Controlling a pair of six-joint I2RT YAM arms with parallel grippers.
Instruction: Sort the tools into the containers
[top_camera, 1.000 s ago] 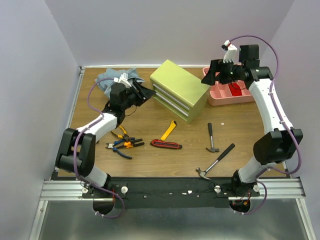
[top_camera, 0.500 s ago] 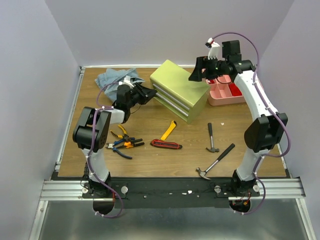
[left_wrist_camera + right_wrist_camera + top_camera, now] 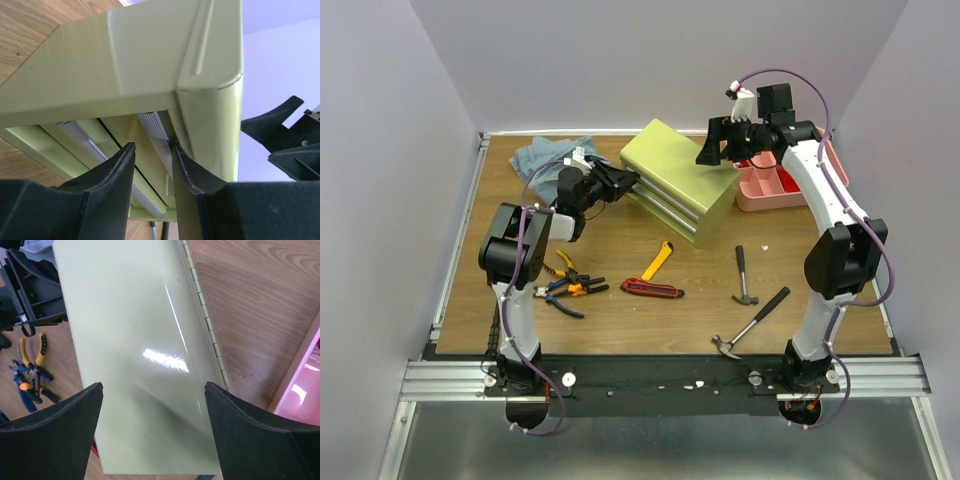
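The yellow-green chest [image 3: 680, 180] stands at the back centre with its two silver-edged drawers closed. My left gripper [image 3: 628, 182] is at its left front corner. In the left wrist view it [image 3: 152, 146] is narrowly open, its fingers [image 3: 120, 172] on either side of the top drawer's silver edge [image 3: 156, 137]. My right gripper [image 3: 712, 150] hovers wide open and empty above the chest lid [image 3: 135, 340]. The pliers [image 3: 565, 285], yellow knife [image 3: 657, 262], red-black tool [image 3: 652, 289] and two hammers [image 3: 744, 277] [image 3: 752, 322] lie on the table in front.
The pink tray [image 3: 782, 182] sits right of the chest and its edge shows in the right wrist view [image 3: 300, 385]. A blue-grey cloth [image 3: 545, 155] lies at the back left. The pliers also show in the right wrist view [image 3: 31, 371].
My left gripper has moved right, up to the chest's drawer corner. My right gripper has swung left from above the pink tray to above the chest lid.
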